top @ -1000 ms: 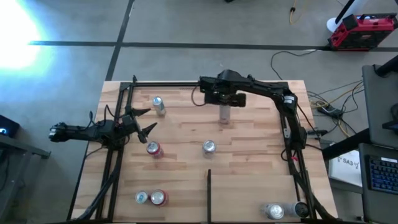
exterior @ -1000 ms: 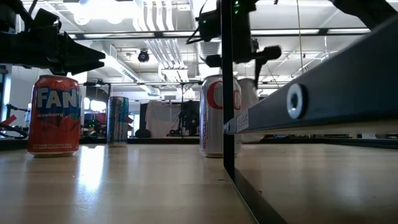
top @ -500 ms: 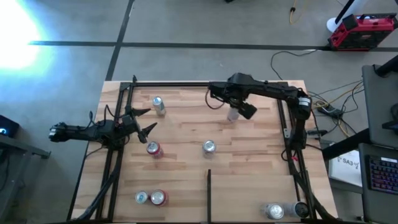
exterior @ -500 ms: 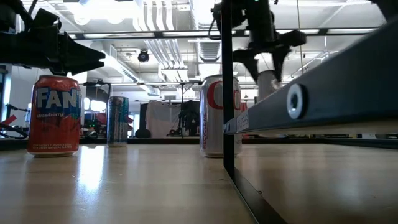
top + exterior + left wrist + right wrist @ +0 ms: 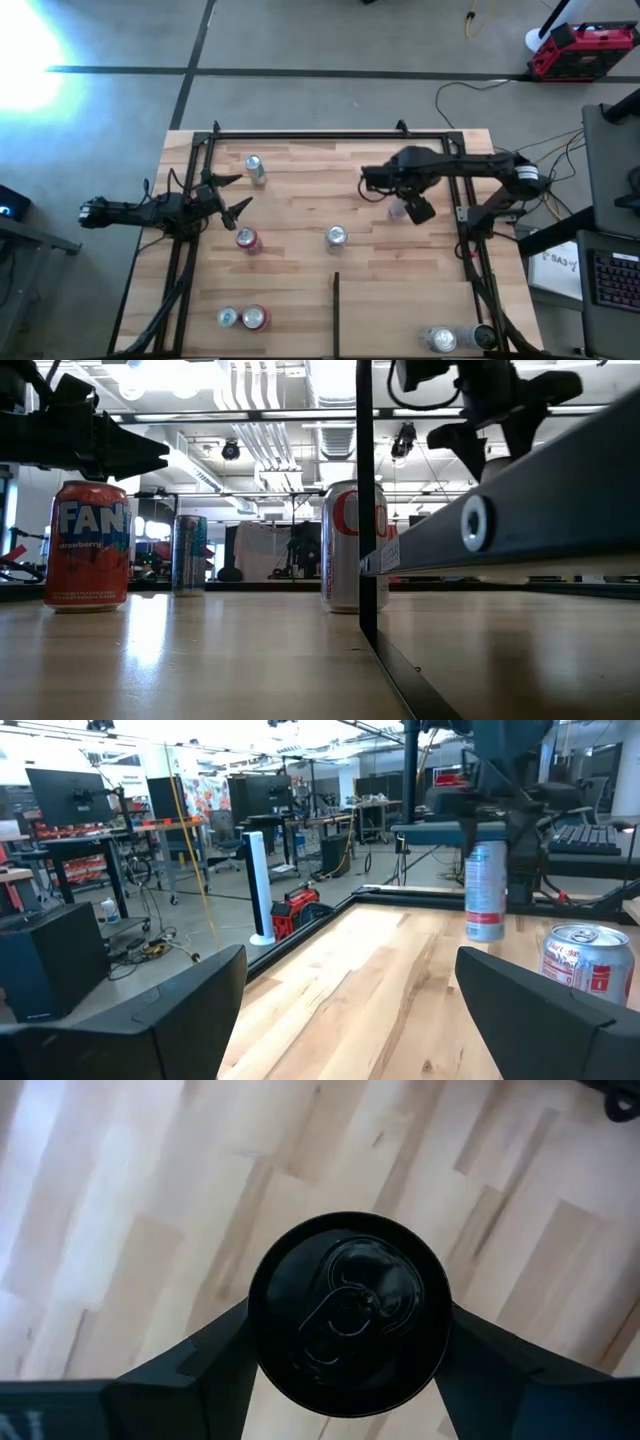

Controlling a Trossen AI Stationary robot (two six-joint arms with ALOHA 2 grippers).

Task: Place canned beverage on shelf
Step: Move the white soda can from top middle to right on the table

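Observation:
My right gripper (image 5: 400, 204) hangs over the right half of the board (image 5: 300, 285), shut on a slim pale can (image 5: 485, 892) with a dark top (image 5: 348, 1312). In the low view this gripper (image 5: 498, 420) shows high up, right of the black upright. My left gripper (image 5: 232, 196) waits open at the board's left edge, its fingers level, beside a red can (image 5: 247, 239). The silver can at the board's middle shows close by in the left wrist view. My right gripper pinches the slim can between its two fingers (image 5: 205, 1365), on two opposite sides of the wall (image 5: 262, 1342) near its top end. The fingers come from above, pointing down. The can hangs upright below them, lifted clear of the board.
Other cans stand upright on the board: a silver one (image 5: 254, 168) far left, one (image 5: 336, 236) at the middle, two (image 5: 243, 318) near left, two (image 5: 440, 340) near right. A thin dark divider strip (image 5: 336, 310) runs to the near edge. Black frame tubes (image 5: 300, 133) border the board.
My right gripper has carried the slim can from the far middle of the board toward its right edge and slightly nearer, rolling about its downward axis as it went. The can has stayed upright in the hold.

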